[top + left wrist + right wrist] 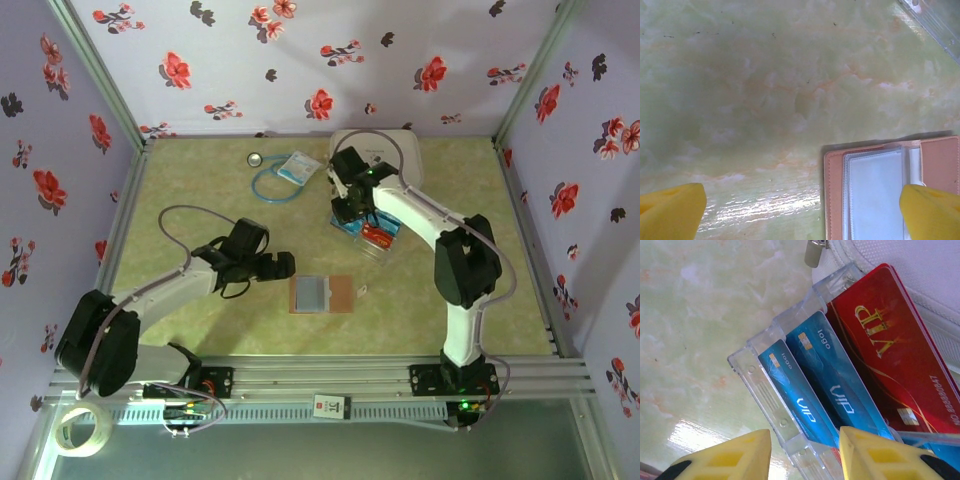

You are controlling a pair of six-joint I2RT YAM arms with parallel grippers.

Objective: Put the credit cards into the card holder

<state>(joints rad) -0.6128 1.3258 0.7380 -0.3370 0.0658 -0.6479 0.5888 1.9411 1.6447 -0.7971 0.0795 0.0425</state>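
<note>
The right gripper (805, 455) holds its yellow fingers apart, above the corner of a clear, hard plastic tray (765, 390). Glossy credit cards (840, 385), blue and red, lean in its slots. This tray is beyond the card holder (322, 294), to its right. The left gripper (800, 215) is also apart, at the card holder's left edge. The card holder lies open and flat, pinkish leather with clear sleeves, and bare marbled table (765, 100) is around it.
</note>
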